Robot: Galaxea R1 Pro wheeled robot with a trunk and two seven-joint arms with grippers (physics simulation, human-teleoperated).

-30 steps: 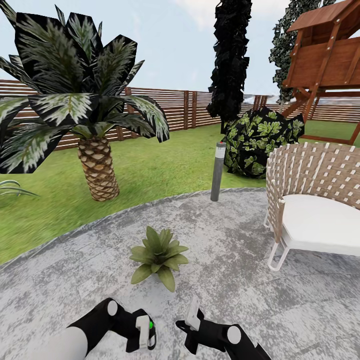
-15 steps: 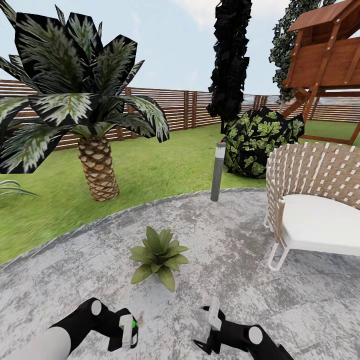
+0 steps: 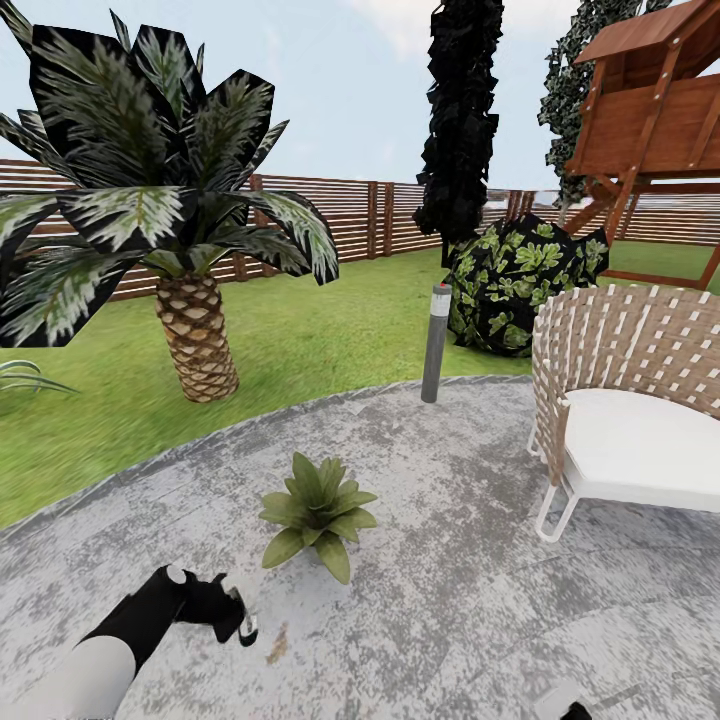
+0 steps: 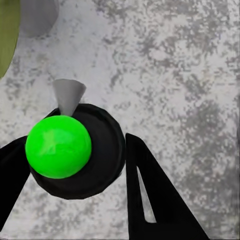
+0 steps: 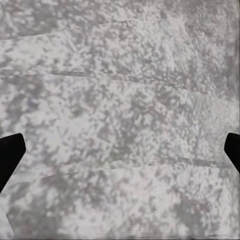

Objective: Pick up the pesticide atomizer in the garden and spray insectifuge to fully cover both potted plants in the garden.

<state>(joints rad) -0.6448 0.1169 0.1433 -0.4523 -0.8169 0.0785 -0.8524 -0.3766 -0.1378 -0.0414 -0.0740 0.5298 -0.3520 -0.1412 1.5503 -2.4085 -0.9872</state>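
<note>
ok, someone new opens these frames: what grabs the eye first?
Probably the tall palm on the lawn at the left, then the wicker chair at the patio's right edge. In the left wrist view, the atomizer's bright green cap sits between the left gripper's fingers, over speckled stone.

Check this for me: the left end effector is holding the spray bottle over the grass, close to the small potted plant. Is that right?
Not quite. The left end effector does hold the spray bottle, close to the small potted plant, but over the grey stone patio, not the grass. The head view shows the arm above the speckled paving, and the left wrist view shows stone beneath the bottle.
</note>
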